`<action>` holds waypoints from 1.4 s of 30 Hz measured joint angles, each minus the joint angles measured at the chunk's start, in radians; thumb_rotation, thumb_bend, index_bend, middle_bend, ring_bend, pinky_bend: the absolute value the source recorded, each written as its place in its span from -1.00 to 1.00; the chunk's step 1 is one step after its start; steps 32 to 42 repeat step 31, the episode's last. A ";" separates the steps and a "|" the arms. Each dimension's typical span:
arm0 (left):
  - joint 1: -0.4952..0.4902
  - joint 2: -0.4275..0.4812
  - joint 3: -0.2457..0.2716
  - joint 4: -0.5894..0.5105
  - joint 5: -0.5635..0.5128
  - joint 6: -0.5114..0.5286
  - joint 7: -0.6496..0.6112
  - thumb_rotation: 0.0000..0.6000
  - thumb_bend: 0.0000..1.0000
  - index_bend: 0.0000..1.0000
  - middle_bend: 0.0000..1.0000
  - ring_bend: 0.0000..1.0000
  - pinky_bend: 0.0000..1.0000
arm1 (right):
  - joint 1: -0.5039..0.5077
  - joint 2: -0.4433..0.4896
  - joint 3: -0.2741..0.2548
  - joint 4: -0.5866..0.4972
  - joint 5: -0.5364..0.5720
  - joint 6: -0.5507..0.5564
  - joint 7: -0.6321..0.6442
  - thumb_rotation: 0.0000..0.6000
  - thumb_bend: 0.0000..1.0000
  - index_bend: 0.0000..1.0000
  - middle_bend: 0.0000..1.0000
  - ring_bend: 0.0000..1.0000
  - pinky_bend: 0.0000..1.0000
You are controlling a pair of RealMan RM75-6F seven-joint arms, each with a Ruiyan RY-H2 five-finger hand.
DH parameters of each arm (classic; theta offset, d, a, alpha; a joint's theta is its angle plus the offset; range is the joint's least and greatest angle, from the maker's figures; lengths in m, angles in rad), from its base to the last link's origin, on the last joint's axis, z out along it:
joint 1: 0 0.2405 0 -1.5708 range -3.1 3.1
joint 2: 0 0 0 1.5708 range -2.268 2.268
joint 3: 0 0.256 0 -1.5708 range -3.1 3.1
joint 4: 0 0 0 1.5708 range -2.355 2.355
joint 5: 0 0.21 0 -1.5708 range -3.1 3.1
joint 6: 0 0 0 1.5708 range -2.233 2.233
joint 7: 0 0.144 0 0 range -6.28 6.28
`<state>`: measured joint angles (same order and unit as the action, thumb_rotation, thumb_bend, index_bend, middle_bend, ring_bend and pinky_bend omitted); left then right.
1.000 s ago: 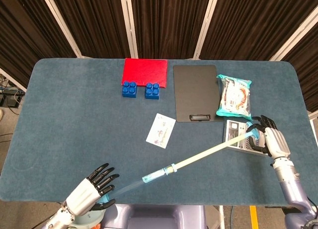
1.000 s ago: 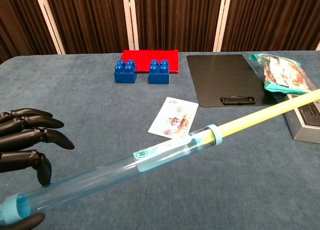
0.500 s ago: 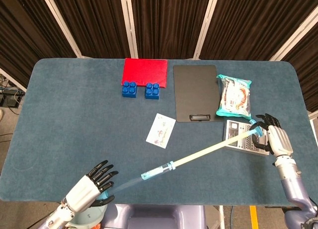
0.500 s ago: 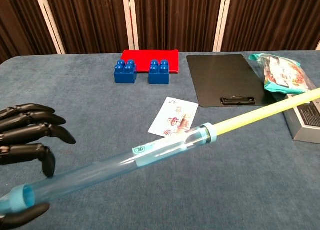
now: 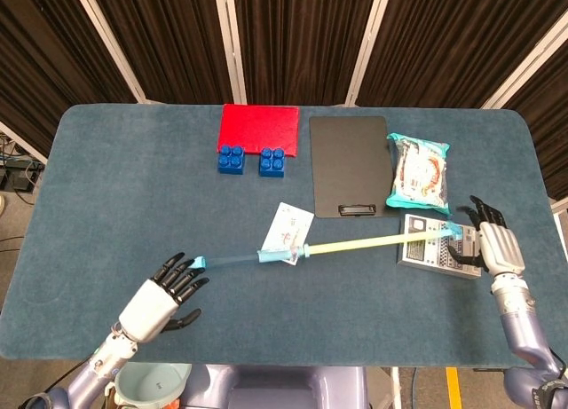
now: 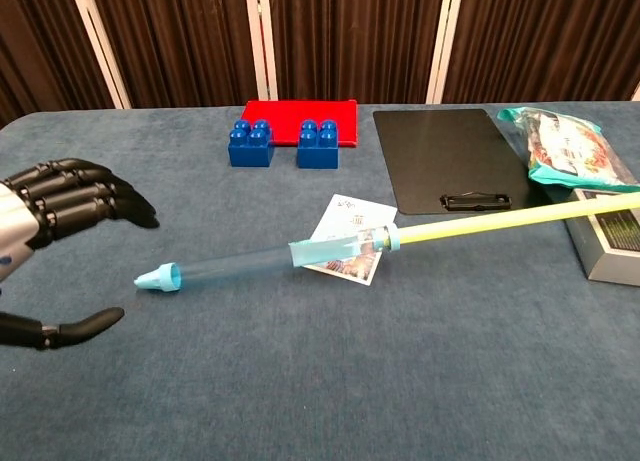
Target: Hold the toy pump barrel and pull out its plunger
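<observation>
The toy pump lies low across the table. Its clear blue barrel (image 5: 248, 256) (image 6: 270, 261) crosses the lower edge of a picture card (image 5: 287, 232) (image 6: 345, 241). The yellow plunger rod (image 5: 373, 241) (image 6: 500, 221) sticks far out of the barrel toward the right. My right hand (image 5: 490, 247) grips the teal plunger handle (image 5: 456, 234) over a grey box (image 5: 430, 247). My left hand (image 5: 167, 295) (image 6: 55, 216) holds nothing, its fingers spread just left of the barrel's tip (image 5: 197, 262) (image 6: 160, 277) with a gap between them.
At the back stand a red pad (image 5: 259, 127), two blue bricks (image 5: 232, 158) (image 5: 272, 161), a black clipboard (image 5: 350, 165) and a snack packet (image 5: 419, 171). The grey box (image 6: 612, 239) lies at the right edge. A pale bowl (image 5: 151, 387) sits below the front edge.
My left hand has let go of the barrel and opened. The pump has swung from over the front edge up across the card, and the left hand moved inward over the table.
</observation>
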<state>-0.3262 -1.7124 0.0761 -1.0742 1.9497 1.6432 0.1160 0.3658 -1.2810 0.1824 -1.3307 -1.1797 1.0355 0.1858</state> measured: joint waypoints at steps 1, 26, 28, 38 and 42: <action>0.001 -0.001 -0.008 0.002 -0.015 -0.003 0.000 1.00 -0.62 -0.58 -0.59 -0.67 -0.70 | 0.000 0.004 -0.003 -0.004 0.007 -0.003 -0.027 1.00 -0.94 -1.00 -1.00 -1.00 -1.00; 0.214 0.329 -0.093 -0.433 -0.375 0.014 0.149 1.00 -0.70 -0.72 -0.71 -0.69 -0.70 | -0.327 0.231 -0.128 -0.324 -0.218 0.598 -0.331 1.00 -0.99 -1.00 -1.00 -1.00 -1.00; 0.226 0.338 -0.098 -0.440 -0.388 0.034 0.140 1.00 -0.70 -0.72 -0.71 -0.69 -0.70 | -0.341 0.240 -0.131 -0.321 -0.221 0.608 -0.308 1.00 -0.99 -1.00 -1.00 -1.00 -1.00; 0.238 0.371 -0.097 -0.452 -0.399 0.029 0.126 1.00 -0.70 -0.72 -0.72 -0.69 -0.70 | -0.356 0.255 -0.131 -0.322 -0.212 0.609 -0.264 1.00 -0.97 -1.00 -1.00 -1.00 -1.00; 0.238 0.371 -0.097 -0.452 -0.399 0.029 0.126 1.00 -0.70 -0.72 -0.72 -0.69 -0.70 | -0.356 0.255 -0.131 -0.322 -0.212 0.609 -0.264 1.00 -0.97 -1.00 -1.00 -1.00 -1.00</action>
